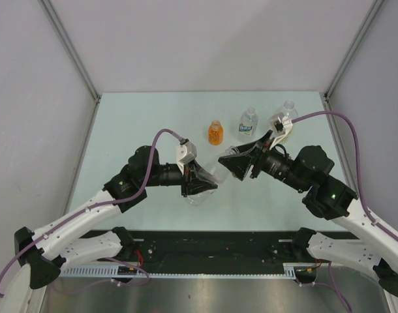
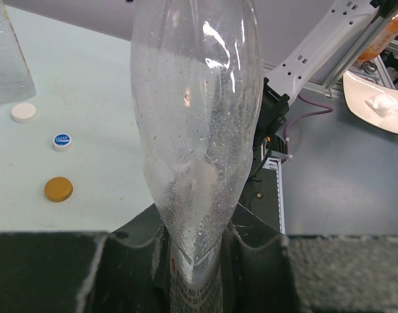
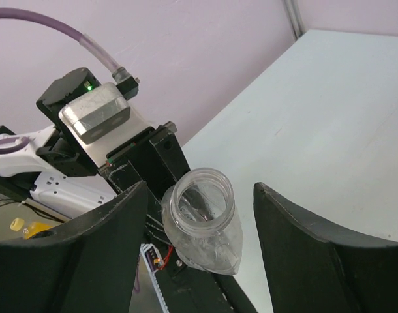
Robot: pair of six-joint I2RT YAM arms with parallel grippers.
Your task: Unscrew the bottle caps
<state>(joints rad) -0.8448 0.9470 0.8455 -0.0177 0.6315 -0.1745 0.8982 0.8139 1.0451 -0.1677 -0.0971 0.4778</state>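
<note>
Three small round plastic screw caps, white (image 2: 23,112), blue (image 2: 62,140), orange-brown (image 2: 58,189), lie on table (image 2: 94,72) near clear thin-walled plastic bottle (image 2: 196,130). My left pincer (image 2: 196,264) clamped on bottle; my right pincer (image 3: 200,212) apart around bare mouth. Judged light, crushable, slick; hold near stiffer neck.

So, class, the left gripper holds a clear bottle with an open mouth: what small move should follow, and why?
Probably close the right gripper: its fingers stand apart either side of the bare neck of the clear bottle, no cap in them, while the left gripper grips the body.
</note>
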